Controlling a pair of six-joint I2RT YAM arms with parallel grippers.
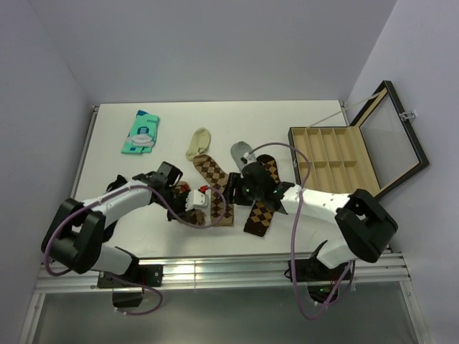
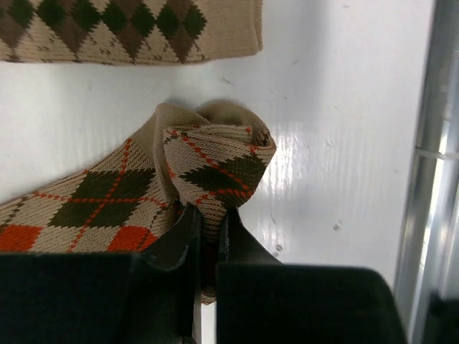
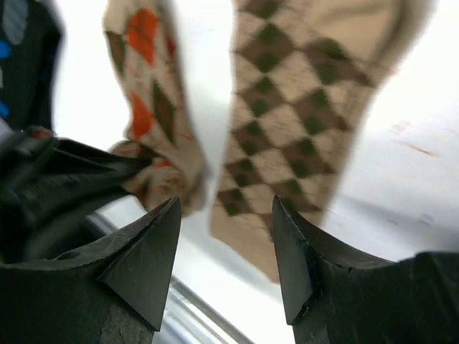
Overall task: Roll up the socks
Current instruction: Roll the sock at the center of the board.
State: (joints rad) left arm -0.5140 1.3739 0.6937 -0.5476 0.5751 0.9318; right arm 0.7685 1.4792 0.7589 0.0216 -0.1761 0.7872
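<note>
Your left pincer (image 2: 208, 215) is clenching on the folded end of the sock with red-orange diamonds (image 2: 107, 201), and the coming move is depending on this relation. In the left wrist view the folded lump is sitting at the centre of the frame, directly in front of the jaws, and the rest of the sock is running away toward the lower left edge. So its long axis is pointing from the pincer to the lower left, and I judge that the roll is needing to travel along that line, not across it.

Your right pincer (image 3: 226, 208) is standing released, with nothing between the jaws. It is hovering over the end of the tan sock with dark brown diamonds (image 3: 287, 122), which is lying roughly alongside the red-orange one on the white surface (image 2: 323, 107). In the top view both pincers are meeting at the lower middle of the frame, but the left arm is the nearer one, since it is gripping the sock.
</note>
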